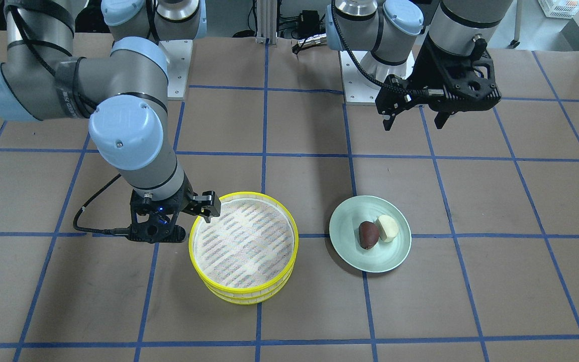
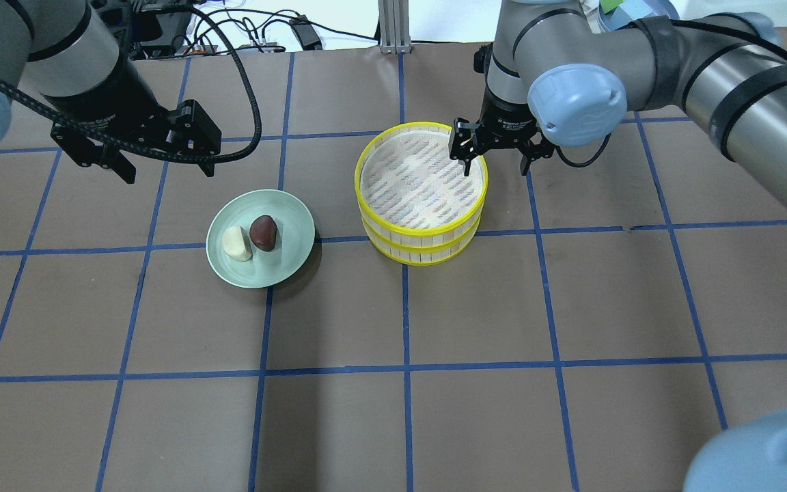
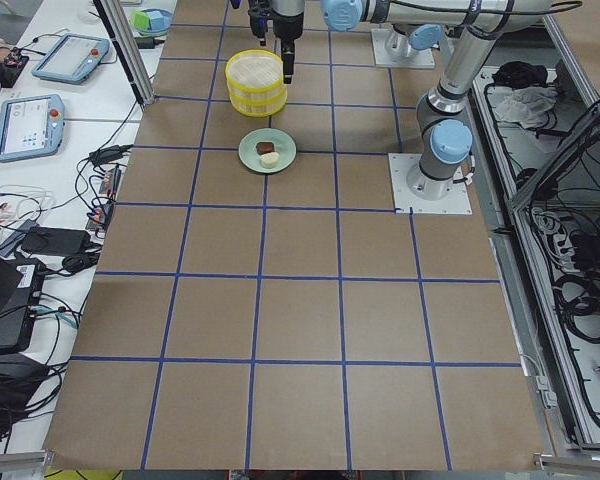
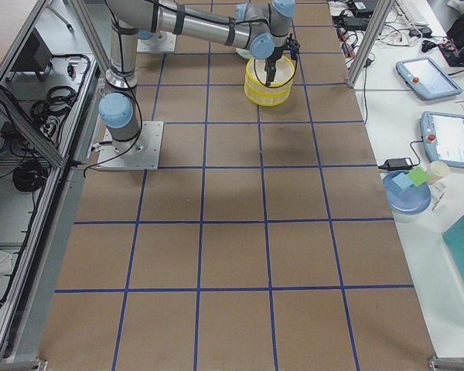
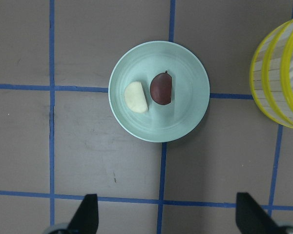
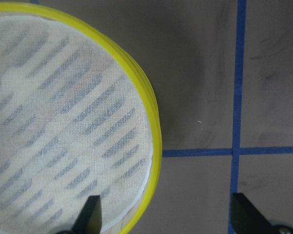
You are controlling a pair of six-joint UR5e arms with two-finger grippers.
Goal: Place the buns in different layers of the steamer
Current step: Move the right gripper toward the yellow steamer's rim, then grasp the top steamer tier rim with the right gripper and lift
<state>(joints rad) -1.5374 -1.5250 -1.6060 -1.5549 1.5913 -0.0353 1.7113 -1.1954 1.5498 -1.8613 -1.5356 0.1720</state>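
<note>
The steamer (image 2: 423, 230) is two yellow-rimmed trays stacked, its top mesh bare; it also shows in the front view (image 1: 243, 246) and the right wrist view (image 6: 154, 146). The dark reddish-brown bun (image 2: 264, 232) and the cream-white bun (image 2: 236, 244) lie side by side on a pale green plate (image 2: 277, 263). My right gripper (image 2: 494, 164) is open and straddles the steamer's rim on its right side, one finger over the mesh and one outside. My left gripper (image 2: 164, 167) is open and empty, raised behind the plate. The left wrist view shows both buns (image 5: 161, 88) (image 5: 136, 96).
The brown table cover carries a blue tape grid (image 2: 404, 369). The arm base plates (image 1: 176, 65) (image 1: 370, 75) sit at the robot side. Tablets and cables (image 3: 25, 125) lie on a side bench beyond the table's edge.
</note>
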